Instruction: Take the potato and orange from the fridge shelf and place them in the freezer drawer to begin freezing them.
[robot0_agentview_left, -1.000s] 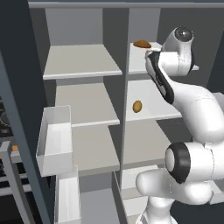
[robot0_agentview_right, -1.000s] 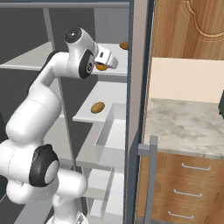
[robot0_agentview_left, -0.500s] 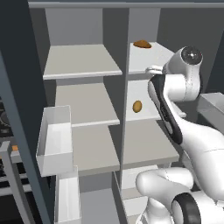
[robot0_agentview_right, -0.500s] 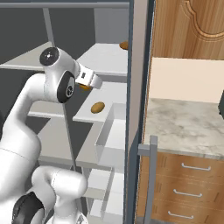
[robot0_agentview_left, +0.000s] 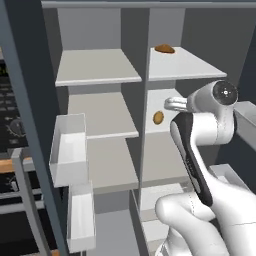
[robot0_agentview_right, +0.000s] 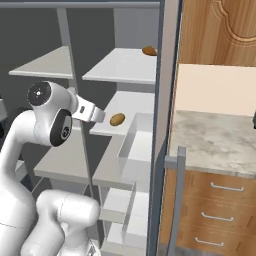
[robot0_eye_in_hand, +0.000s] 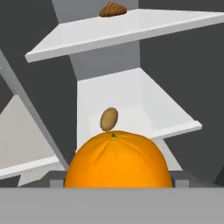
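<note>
**Orange in claw, potato on shelf**

My claw (robot0_eye_in_hand: 114, 186) pinches one orange (robot0_eye_in_hand: 117, 161), held in front of the open fridge. One potato (robot0_eye_in_hand: 109, 119) sits on the middle right shelf (robot0_eye_in_hand: 144, 109) beyond it. One brown bread-like lump (robot0_eye_in_hand: 113, 9) lies on the shelf above. Two pale bins (robot0_agentview_left: 67, 150) hang on the door.

The robot's white claw (robot0_agentview_right: 94, 114) hovers in front of the open fridge, its tips pointing at the potato (robot0_agentview_right: 117, 119), which lies just beyond them on a white shelf (robot0_agentview_right: 131, 107). Higher and farther back, a darker brown lump (robot0_agentview_right: 149, 51) rests on the top shelf (robot0_agentview_right: 127, 66). Pale door bins (robot0_agentview_right: 138, 150) hang below and beyond the claw.
</note>
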